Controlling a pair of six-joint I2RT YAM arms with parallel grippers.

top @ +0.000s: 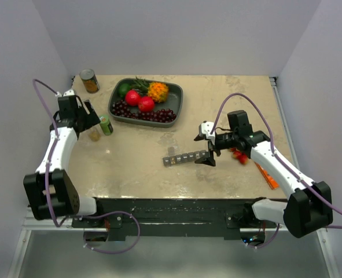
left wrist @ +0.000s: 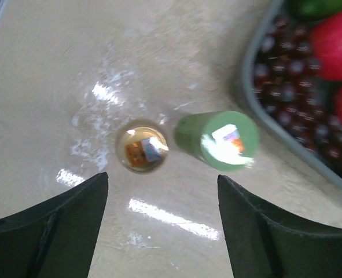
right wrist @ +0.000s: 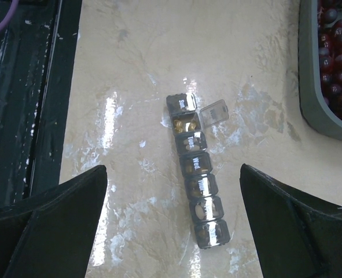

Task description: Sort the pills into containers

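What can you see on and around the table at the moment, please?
pill organizer: one, grey, table centre, one lid open
amber vial: one, left side, beside the green bottle
green bottle: one, left of the fruit tray
tin can: one, far left corner
fruit tray: one, dark grey, far centre
cherries: many, dark red, in the tray
red fruits: two, in the tray
orange fruit: one, in the tray
orange item: one, right side, unclear
left claw: black, open, above vial and bottle
right claw: black, open, above the organizer
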